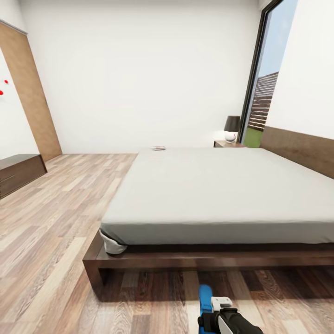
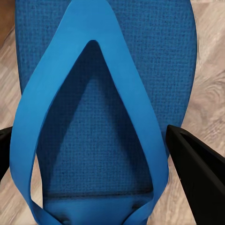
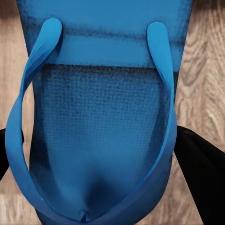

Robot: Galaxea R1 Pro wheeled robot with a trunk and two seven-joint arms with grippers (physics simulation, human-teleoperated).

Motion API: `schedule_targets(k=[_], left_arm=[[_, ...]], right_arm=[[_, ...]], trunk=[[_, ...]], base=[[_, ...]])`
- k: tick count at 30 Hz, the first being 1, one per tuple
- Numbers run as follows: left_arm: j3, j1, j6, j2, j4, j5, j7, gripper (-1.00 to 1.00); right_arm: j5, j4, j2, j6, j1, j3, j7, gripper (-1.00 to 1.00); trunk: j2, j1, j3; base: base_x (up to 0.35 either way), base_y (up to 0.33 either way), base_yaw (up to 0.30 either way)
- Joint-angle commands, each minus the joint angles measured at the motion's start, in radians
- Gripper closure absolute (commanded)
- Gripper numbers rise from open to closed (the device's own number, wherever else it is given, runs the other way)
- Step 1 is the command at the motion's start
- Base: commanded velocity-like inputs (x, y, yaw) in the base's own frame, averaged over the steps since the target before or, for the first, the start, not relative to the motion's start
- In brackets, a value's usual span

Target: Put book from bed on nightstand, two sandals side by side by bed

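A bright blue sandal lies between the two black fingers of my left gripper, and they press on its two long edges. My right gripper is shut the same way across a second blue sandal. In the head view a blue sandal sticks out of a gripper just above the floor in front of the bed. The book lies on the mattress's far edge. A nightstand stands at the bed's far corner by the headboard.
A lamp stands on the nightstand beside the tall window. The bed's dark platform frame juts out near the sandal. A low dark dresser and a wooden door are at the left. Plank floor stretches left of the bed.
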Motion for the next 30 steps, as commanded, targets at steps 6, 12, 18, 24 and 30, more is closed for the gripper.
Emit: schedule_targets(k=[6, 12, 18, 24, 30], left_arm=[[-0.003, 0.000, -0.005, 0.000, 0.002, 0.010, 0.016, 1.00], [-0.003, 0.000, -0.005, 0.000, 0.002, 0.010, 0.040, 1.00], [-0.004, 0.000, -0.006, -0.001, 0.001, 0.011, 0.044, 1.00], [-0.004, 0.000, -0.007, -0.001, 0.001, 0.012, 0.045, 1.00], [-0.004, 0.000, -0.008, -0.001, 0.001, 0.012, 0.045, 1.00]], right_arm=[[-0.002, -0.001, 0.000, 0.005, 0.000, 0.001, 0.001, 1.00], [-0.001, 0.001, 0.000, 0.006, 0.000, 0.001, 0.001, 1.00], [-0.002, 0.001, 0.000, 0.007, 0.000, 0.001, 0.002, 1.00], [-0.002, 0.001, 0.000, 0.007, 0.000, 0.001, 0.002, 1.00], [-0.003, 0.001, 0.000, 0.006, 0.000, 0.001, 0.002, 1.00]], trunk=[[0.000, 0.000, -0.001], [0.000, 0.000, -0.001], [0.000, 0.000, -0.001], [0.000, 0.000, -0.001], [-0.014, 0.008, -0.007]], base=[[0.028, 0.088, 0.000], [0.005, 0.079, 0.000], [0.001, 0.030, 0.000], [0.000, 0.006, 0.000], [0.000, 0.000, 0.000]])
